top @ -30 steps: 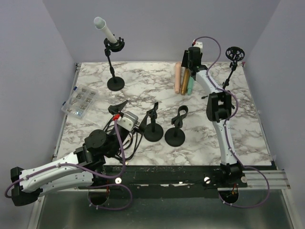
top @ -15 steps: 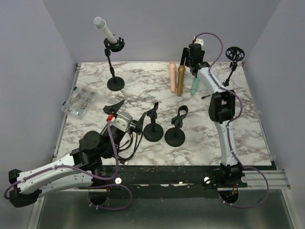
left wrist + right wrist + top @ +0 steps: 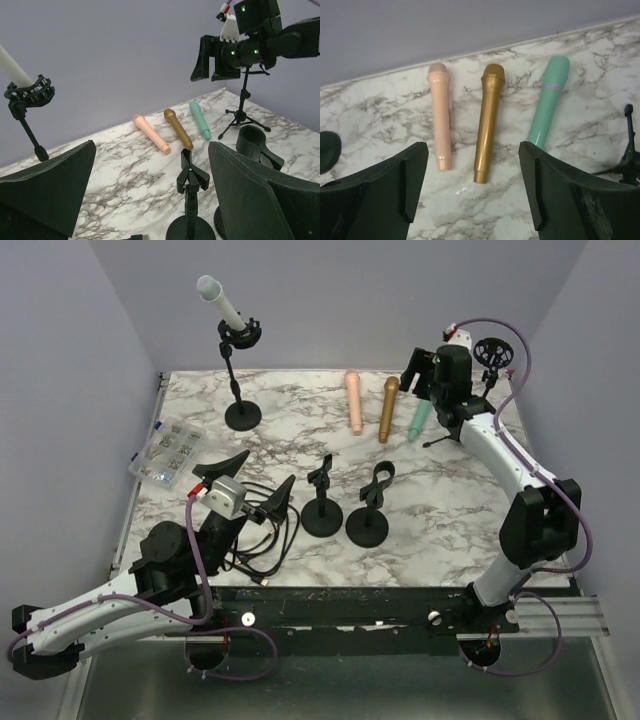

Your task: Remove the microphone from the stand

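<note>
A white microphone (image 3: 221,302) sits tilted in the clip of a black stand (image 3: 240,372) at the back left; its lower end shows in the left wrist view (image 3: 15,67). Three microphones lie on the table at the back: pink (image 3: 353,400), gold (image 3: 387,408) and green (image 3: 420,418); the right wrist view shows them too, pink (image 3: 440,115), gold (image 3: 487,121), green (image 3: 548,101). My left gripper (image 3: 240,478) is open and empty at the front left, far from the white microphone. My right gripper (image 3: 420,373) is open and empty above the three lying microphones.
Two empty black stands (image 3: 321,498) (image 3: 370,508) stand mid-table. A tripod stand with a round clip (image 3: 489,365) is at the back right. A clear parts box (image 3: 167,452) lies at the left edge. A black cable (image 3: 262,540) is coiled at the front left.
My right arm has swung up, to the right and toward the front, leaving the three microphones spread on the table. My left gripper has lifted and shifted a little left.
</note>
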